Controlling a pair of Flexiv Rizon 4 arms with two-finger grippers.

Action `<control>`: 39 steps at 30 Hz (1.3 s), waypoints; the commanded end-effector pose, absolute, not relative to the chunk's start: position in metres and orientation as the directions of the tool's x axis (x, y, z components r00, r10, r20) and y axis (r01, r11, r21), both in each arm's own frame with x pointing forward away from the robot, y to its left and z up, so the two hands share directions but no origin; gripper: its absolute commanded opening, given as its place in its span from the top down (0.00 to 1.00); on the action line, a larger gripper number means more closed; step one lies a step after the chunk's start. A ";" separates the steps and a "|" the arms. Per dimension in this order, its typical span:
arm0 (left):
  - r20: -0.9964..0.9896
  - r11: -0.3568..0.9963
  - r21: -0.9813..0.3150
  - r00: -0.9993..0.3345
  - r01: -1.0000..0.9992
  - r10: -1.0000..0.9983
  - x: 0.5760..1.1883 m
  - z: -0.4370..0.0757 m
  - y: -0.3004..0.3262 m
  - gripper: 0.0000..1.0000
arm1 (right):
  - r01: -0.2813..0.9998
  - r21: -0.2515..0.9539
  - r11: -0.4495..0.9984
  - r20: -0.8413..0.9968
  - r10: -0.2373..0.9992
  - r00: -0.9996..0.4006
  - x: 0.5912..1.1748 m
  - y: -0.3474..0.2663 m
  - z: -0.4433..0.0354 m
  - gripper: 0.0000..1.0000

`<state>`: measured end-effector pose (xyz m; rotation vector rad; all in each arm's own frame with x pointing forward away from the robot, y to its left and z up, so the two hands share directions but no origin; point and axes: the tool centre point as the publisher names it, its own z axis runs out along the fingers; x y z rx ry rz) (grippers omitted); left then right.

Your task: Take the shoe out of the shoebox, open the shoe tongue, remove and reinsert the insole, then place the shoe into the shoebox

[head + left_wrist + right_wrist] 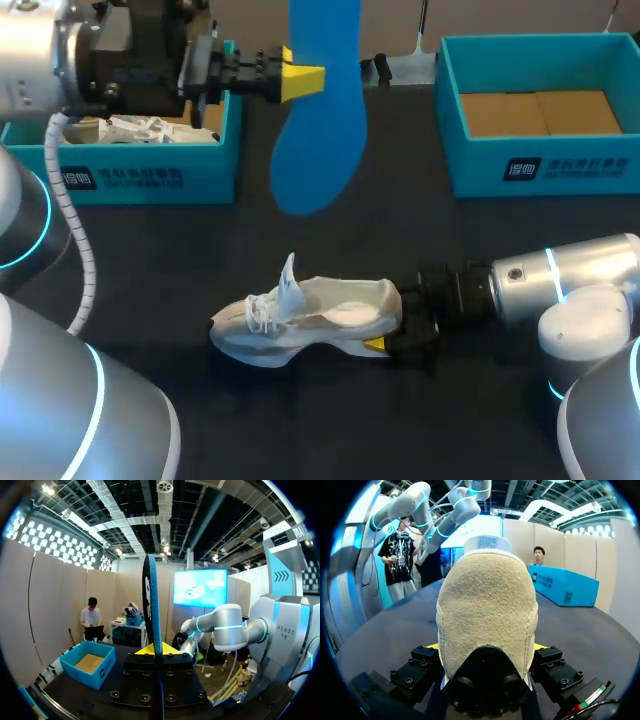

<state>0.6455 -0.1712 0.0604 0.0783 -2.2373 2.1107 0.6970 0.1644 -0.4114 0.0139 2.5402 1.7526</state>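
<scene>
Above the shoe [310, 315], the left claw [300, 80] pinches the insole [320, 150] by its edge; it looks light and fairly stiff. The right claw [395, 328] clamps the shoe's soft heel.

on the black table [400, 240] sit a white shoe [310, 320], the left shoebox [120, 180] and the right shoebox [540, 170], both teal and open.

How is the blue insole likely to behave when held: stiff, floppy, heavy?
Probably light: the left hand holds the insole aloft by a thin pinch. Likely fairly stiff: edge-on, it runs nearly straight beyond the hand. It looks thin, so pushing it into the shoe might buckle it.
</scene>
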 end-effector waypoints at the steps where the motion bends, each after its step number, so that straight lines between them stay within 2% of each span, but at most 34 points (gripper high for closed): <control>1: 0.081 0.039 -0.996 -0.997 -0.080 0.015 0.644 0.067 -0.156 1.00 | -0.024 0.932 0.361 -0.041 0.040 -0.998 0.696 0.166 -0.410 1.00; 11: 0.164 0.000 -0.986 -0.981 -0.165 0.103 0.626 0.087 -0.147 1.00 | -0.024 0.932 0.361 -0.041 0.040 -0.998 0.696 0.166 -0.410 1.00; 21: 0.194 0.057 -0.980 -0.975 -0.189 0.107 0.615 0.095 -0.137 1.00 | -0.024 0.932 0.361 -0.041 0.040 -0.998 0.696 0.166 -0.410 1.00; 31: 0.194 0.057 -0.980 -0.975 -0.189 0.107 0.615 0.095 -0.137 1.00 | -0.020 0.932 0.363 -0.038 0.042 -0.998 0.696 0.163 -0.410 1.00; 32: 0.194 0.057 -0.980 -0.975 -0.189 0.107 0.615 0.095 -0.137 1.00 | -0.020 0.928 0.371 -0.037 0.038 -0.999 0.695 0.162 -0.409 0.72; 33: 0.194 0.057 -0.980 -0.975 -0.189 0.107 0.615 0.095 -0.137 1.00 | -0.022 0.927 0.374 -0.040 0.041 -0.998 0.694 0.161 -0.407 0.24; 34: 0.194 0.057 -0.980 -0.975 -0.189 0.107 0.615 0.095 -0.137 1.00 | -0.023 0.927 0.375 -0.044 0.048 -0.998 0.694 0.159 -0.406 0.00; 39: 0.194 0.057 -0.980 -0.975 -0.189 0.107 0.615 0.095 -0.137 1.00 | -0.032 0.898 0.439 -0.063 0.055 -0.996 0.692 0.151 -0.395 0.00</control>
